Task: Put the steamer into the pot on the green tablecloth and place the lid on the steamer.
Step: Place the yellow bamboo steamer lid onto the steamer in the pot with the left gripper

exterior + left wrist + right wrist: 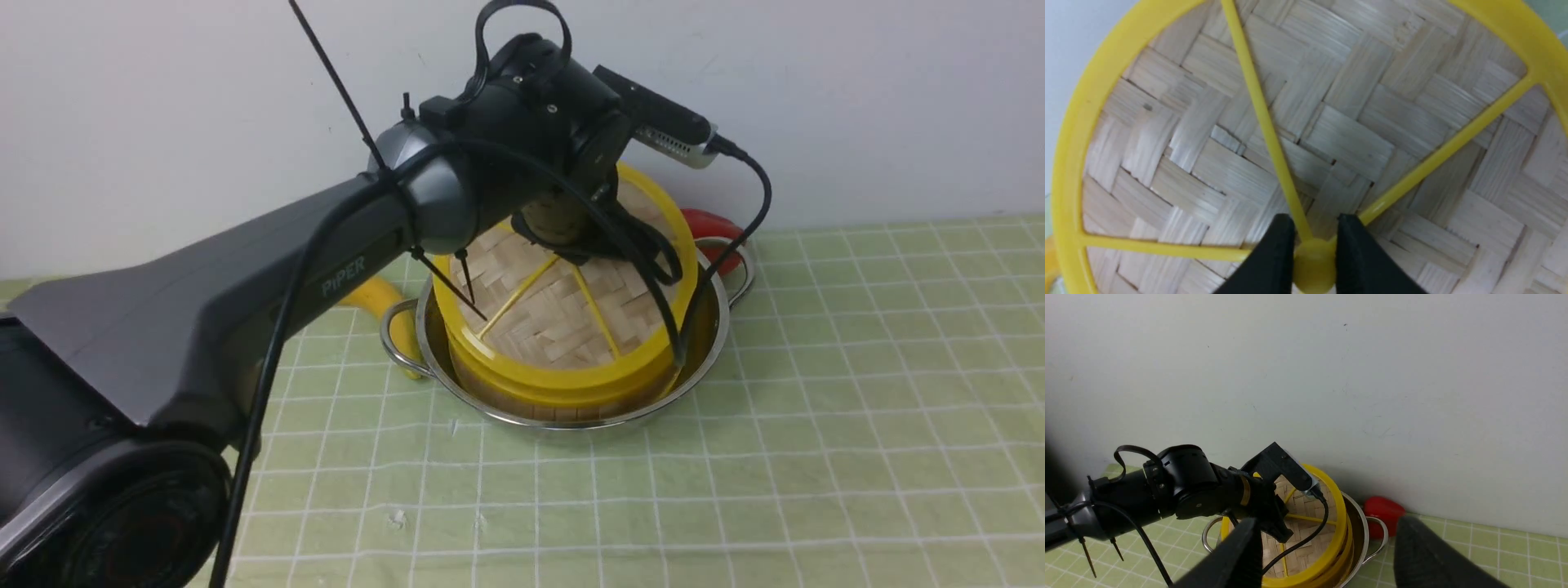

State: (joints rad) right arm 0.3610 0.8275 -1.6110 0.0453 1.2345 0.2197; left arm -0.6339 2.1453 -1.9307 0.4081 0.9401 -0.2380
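The steel pot (pixel 709 333) stands on the green tablecloth (pixel 816 449) with the steamer (pixel 522 402) inside it; the steamer's contents are hidden. The lid (pixel 563 322) lies tilted over the steamer, its near edge low at the steamer's rim and its far edge raised. My left gripper (pixel 1312 245) is shut on the lid's yellow centre hub (pixel 1312 265). In the front view its fingers are hidden behind the wrist. My right gripper (pixel 1329 520) is open and empty, held high and off to the right of the pot (pixel 1360 539). It is outside the front view.
A red toy pepper (pixel 718 224) lies behind the pot's right handle, by the wall. A yellow banana (pixel 371 294) lies by the left handle. The left arm and its cable cross over the pot from the left.
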